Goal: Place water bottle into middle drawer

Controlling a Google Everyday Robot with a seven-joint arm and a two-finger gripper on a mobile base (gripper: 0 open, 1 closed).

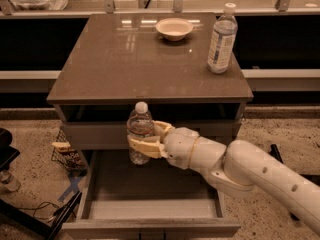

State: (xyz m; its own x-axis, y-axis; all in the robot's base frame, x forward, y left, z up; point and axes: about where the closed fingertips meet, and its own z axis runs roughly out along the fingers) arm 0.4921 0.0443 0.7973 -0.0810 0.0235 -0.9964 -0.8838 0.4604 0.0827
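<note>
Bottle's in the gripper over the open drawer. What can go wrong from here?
1. The gripper holds the water bottle upright near the back of the middle drawer, close to the grey panel above it; lowering there may knock the bottle on that face.
2. Its base looks clear of the drawer floor; released from there it would likely tip and roll.
3. The arm crosses the drawer's side wall; dropping lower may bump it.

My gripper [143, 138], on an arm stretched in from the right, clasps the upright water bottle [139, 120] over the rear of the open middle drawer [150, 190], before the cabinet [125, 64] front. On the cabinet top, a bowl [174, 28] sits rear centre, with a taller bottle [222, 40] to its right.
</note>
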